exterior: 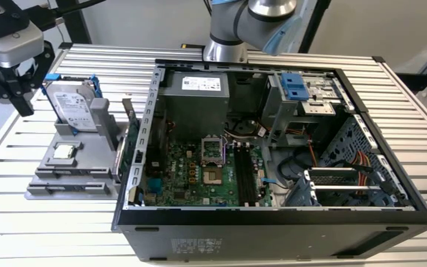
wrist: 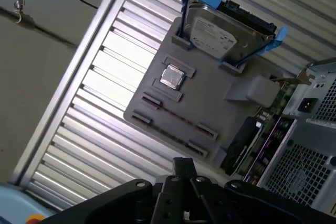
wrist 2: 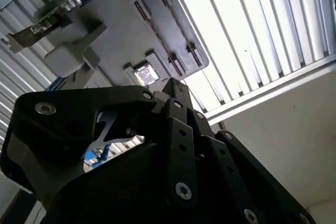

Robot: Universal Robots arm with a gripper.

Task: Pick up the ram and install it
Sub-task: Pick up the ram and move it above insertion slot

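The ram (exterior: 122, 162): thin, long, dark bluish-green circuit-board stick with black chips.

Exterior view: it stands on its long edge in slotted holders on the grey plastic tray (exterior: 84, 167), at the end away from the hard drive. It is not yet picked up. The black gripper (exterior: 6, 92) hangs well apart from it, beyond the silver hard drive in its blue frame (exterior: 73, 103), toward the exterior view's left. It is closed.

Second wrist view: the tray and the square silver CPU chip (wrist 2: 146, 74) lie beyond the gripper body.

First wrist view: the ram (wrist: 244, 142) shows its thin top edge in the tray's slotted holders.

Handling, as judged: approach from straight above, grasp mid-length across the flat faces, keep clear of the case wall and drive frame, and lift without twisting.
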